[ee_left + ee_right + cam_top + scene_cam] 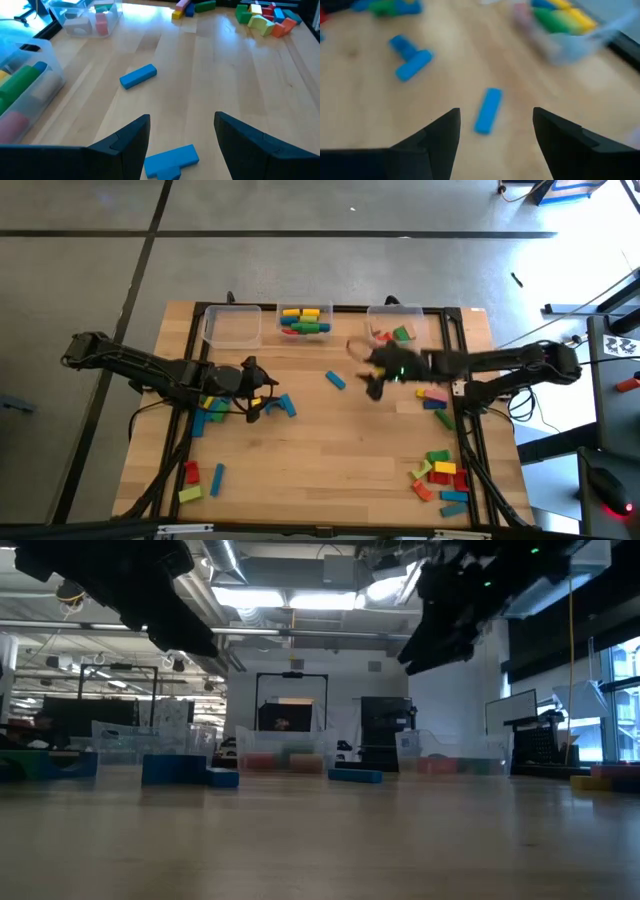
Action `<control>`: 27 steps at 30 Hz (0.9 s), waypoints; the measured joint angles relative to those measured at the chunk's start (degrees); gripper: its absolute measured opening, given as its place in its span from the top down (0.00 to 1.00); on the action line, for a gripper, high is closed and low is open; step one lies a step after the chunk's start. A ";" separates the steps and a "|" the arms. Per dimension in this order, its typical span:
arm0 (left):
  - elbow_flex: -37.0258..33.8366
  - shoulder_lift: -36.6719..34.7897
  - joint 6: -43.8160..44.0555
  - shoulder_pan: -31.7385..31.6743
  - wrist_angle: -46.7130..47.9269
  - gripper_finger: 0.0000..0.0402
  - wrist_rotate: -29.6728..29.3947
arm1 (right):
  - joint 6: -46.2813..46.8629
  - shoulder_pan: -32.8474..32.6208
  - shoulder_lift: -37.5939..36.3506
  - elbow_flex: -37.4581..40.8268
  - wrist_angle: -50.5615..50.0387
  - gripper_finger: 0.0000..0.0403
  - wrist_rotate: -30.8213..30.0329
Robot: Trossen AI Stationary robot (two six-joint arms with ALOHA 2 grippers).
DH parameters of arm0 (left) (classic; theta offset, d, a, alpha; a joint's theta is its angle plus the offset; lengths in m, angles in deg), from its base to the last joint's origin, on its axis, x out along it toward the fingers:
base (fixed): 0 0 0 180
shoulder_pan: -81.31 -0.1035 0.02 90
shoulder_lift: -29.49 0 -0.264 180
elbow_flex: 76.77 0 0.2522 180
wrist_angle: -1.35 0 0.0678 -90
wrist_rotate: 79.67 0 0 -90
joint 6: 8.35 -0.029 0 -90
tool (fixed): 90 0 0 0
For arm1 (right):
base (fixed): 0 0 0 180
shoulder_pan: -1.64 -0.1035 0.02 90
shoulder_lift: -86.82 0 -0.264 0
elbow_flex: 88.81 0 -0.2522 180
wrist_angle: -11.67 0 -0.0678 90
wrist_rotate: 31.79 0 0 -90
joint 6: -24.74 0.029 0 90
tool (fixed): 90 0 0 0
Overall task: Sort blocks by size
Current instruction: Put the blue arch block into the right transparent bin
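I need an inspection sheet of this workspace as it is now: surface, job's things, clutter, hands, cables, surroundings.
Surface: wooden table, black frame along its edges.
Job's things: three clear bins at the far edge; left bin looks empty, middle bin holds long blocks, right bin holds small ones. Lone blue block mid-table; loose piles near both sides.
Clutter: nothing seen.
Hands: left hand open, well above blue blocks; right hand open, empty, above the lone blue block.
Cables: dark cables hang off both table sides.
Surroundings: grey floor; room with ceiling lights behind.
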 joint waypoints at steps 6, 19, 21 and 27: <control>0.00 0.00 2.99 -1.02 0.41 0.46 -0.02 | -0.03 -12.15 3.41 3.65 5.35 0.38 -6.49; -0.02 8.80 7.74 -1.95 6.72 0.46 1.06 | -0.61 -17.93 11.76 10.34 18.80 0.38 -13.11; -0.02 11.59 9.70 -1.78 7.78 0.46 1.05 | -1.55 -17.89 12.63 10.38 19.86 0.38 -13.15; -0.02 17.98 12.28 -1.70 8.54 0.46 3.52 | -3.36 -17.90 13.25 10.34 21.93 0.38 -13.03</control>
